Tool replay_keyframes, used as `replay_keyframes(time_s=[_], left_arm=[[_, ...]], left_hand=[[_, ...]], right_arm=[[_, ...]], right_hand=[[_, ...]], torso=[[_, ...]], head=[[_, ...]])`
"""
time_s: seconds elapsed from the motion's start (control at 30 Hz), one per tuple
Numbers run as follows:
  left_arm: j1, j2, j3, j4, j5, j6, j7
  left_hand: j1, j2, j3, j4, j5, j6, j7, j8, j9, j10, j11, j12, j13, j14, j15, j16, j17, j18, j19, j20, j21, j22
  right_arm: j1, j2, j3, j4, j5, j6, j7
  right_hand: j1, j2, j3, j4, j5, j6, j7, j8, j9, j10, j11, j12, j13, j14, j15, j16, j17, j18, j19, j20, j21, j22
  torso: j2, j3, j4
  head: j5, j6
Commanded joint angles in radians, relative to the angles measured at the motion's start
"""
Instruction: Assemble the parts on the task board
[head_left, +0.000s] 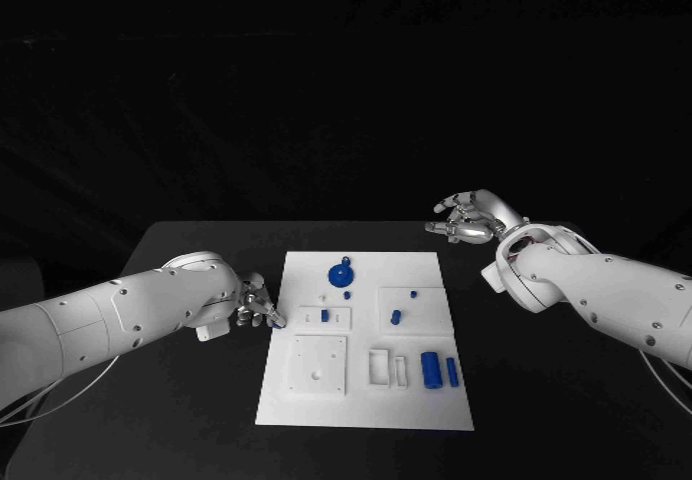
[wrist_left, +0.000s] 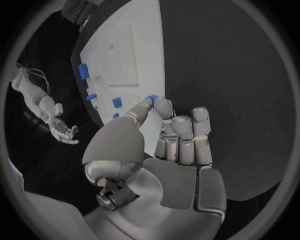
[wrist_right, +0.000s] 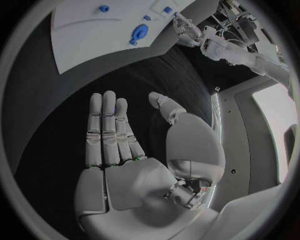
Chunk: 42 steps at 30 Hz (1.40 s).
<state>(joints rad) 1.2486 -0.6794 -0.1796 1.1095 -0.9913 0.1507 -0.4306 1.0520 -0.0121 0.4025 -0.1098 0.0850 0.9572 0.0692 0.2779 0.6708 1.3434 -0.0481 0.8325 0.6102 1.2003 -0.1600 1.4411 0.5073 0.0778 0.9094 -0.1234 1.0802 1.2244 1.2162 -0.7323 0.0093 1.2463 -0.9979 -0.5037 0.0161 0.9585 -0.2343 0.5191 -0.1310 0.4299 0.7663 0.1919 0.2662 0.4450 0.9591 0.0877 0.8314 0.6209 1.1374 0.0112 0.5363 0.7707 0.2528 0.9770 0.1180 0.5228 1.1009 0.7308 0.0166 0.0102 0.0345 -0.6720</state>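
Blue part (wrist_left: 153, 98) at left hand (wrist_left: 178, 137) thumb tip.

On the table (head_left: 202, 400) the task board (head_left: 361, 405) lies central, with the left hand (head_left: 260, 308) just beside its nine o'clock edge, the right hand (head_left: 469, 217) off toward one o'clock, and the parts (head_left: 342, 274) on the board.

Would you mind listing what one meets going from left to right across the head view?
Left arm → left hand → task board → right hand → right arm.
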Motion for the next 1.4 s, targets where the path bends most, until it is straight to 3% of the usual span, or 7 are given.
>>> replay_keyframes(time_s=[0.03,0.7,0.77,0.83,1.03,1.3,1.4], left_arm=[[-0.016,0.002,-0.01,0.002,0.017,0.024,-0.006],[-0.015,-0.013,-0.01,0.004,0.059,0.028,0.012],[-0.015,-0.014,-0.009,0.004,0.063,0.025,0.015],[-0.015,-0.015,-0.009,0.003,0.068,0.024,0.016],[-0.015,-0.017,-0.009,0.001,0.086,0.002,0.023],[-0.015,-0.025,-0.008,0.002,0.112,-0.022,0.029],[-0.015,-0.029,-0.007,0.005,0.118,-0.031,0.032]], left_hand=[[0.016,0.033,0.008,-0.018,0.009,0.0,0.002,-0.002,0.0,-0.001,0.005,0.007,-0.001,0.001,0.008,-0.006,-0.001,-0.015,-0.005,-0.12,-0.005,0.001],[-0.031,0.12,0.053,-0.134,0.039,-0.001,0.007,-0.01,-0.024,-0.006,0.01,0.013,-0.003,-0.003,0.013,-0.005,-0.001,-0.017,-0.003,-0.114,-0.01,0.01],[-0.035,0.128,0.06,-0.147,0.052,0.0,0.008,-0.009,-0.025,-0.006,0.01,0.013,-0.004,-0.002,0.013,-0.004,-0.001,-0.018,-0.003,-0.114,-0.01,0.011],[-0.044,0.139,0.068,-0.16,0.086,0.004,0.008,-0.007,-0.025,-0.005,0.01,0.014,-0.004,-0.002,0.013,-0.003,-0.001,-0.019,-0.001,-0.113,-0.01,0.013],[-0.055,0.154,0.082,-0.178,0.108,0.02,0.004,0.005,-0.022,-0.002,0.007,0.017,-0.005,0.001,0.01,0.0,0.0,-0.018,0.002,-0.114,-0.009,0.016],[-0.064,0.154,0.095,-0.18,0.146,0.044,-0.006,0.032,-0.001,0.003,-0.003,0.021,-0.006,0.007,0.001,0.005,0.001,-0.017,0.009,-0.117,-0.006,0.022],[-0.07,0.147,0.1,-0.18,0.193,0.049,-0.01,0.045,0.015,0.006,-0.006,0.023,-0.007,0.01,-0.002,0.007,0.001,-0.017,0.011,-0.119,-0.005,0.024]], right_arm=[[-0.001,0.0,0.0,0.001,-0.002,0.01,0.009],[-0.001,-0.001,0.0,0.002,-0.002,0.008,0.01],[-0.001,-0.001,0.0,0.002,-0.002,0.008,0.011],[-0.001,-0.001,0.0,0.002,-0.002,0.008,0.011],[-0.001,0.0,0.0,0.001,-0.002,0.008,0.011],[-0.002,0.0,0.0,0.0,-0.002,0.007,0.012],[-0.002,-0.001,0.0,0.0,-0.002,0.007,0.012]], right_hand=[[-0.003,0.008,-0.004,0.001,0.006,0.01,0.002,0.003,-0.001,-0.025,-0.004,0.004,-0.002,0.005,0.003,-0.004,0.001,0.009,-0.002,0.0,-0.006,0.001],[-0.004,0.008,-0.005,0.002,0.005,0.01,0.002,0.003,-0.002,-0.024,-0.004,0.005,-0.003,0.006,0.003,-0.006,0.003,0.009,-0.001,0.0,-0.006,0.002],[-0.004,0.008,-0.005,0.002,0.005,0.01,0.002,0.003,-0.002,-0.024,-0.004,0.006,-0.003,0.006,0.003,-0.006,0.003,0.009,-0.001,0.0,-0.006,0.002],[-0.004,0.008,-0.005,0.002,0.005,0.01,0.002,0.003,-0.002,-0.024,-0.004,0.006,-0.003,0.006,0.003,-0.006,0.003,0.009,-0.001,0.0,-0.006,0.002],[-0.004,0.008,-0.005,0.002,0.005,0.01,0.002,0.003,-0.002,-0.024,-0.004,0.006,-0.003,0.006,0.003,-0.006,0.004,0.009,-0.001,0.0,-0.006,0.002],[-0.005,0.008,-0.006,0.002,0.005,0.01,0.002,0.003,-0.002,-0.024,-0.004,0.006,-0.003,0.006,0.002,-0.007,0.004,0.009,-0.001,0.0,-0.006,0.002],[-0.005,0.008,-0.006,0.002,0.005,0.01,0.002,0.003,-0.002,-0.024,-0.004,0.006,-0.004,0.006,0.002,-0.007,0.005,0.009,-0.001,0.0,-0.007,0.002]], torso=[[0.0,0.0007,-0.0002],[0.0,0.001,0.0],[0.0,0.0011,0.0],[0.0,0.001,0.0001],[0.0,0.0011,-0.0003],[0.0,0.0007,0.0001],[-0.001,0.0006,0.0007]], head=[[0.001,0.0],[0.004,-0.002],[0.004,-0.002],[0.005,-0.001],[0.005,-0.001],[0.005,0.0],[0.004,0.001]])
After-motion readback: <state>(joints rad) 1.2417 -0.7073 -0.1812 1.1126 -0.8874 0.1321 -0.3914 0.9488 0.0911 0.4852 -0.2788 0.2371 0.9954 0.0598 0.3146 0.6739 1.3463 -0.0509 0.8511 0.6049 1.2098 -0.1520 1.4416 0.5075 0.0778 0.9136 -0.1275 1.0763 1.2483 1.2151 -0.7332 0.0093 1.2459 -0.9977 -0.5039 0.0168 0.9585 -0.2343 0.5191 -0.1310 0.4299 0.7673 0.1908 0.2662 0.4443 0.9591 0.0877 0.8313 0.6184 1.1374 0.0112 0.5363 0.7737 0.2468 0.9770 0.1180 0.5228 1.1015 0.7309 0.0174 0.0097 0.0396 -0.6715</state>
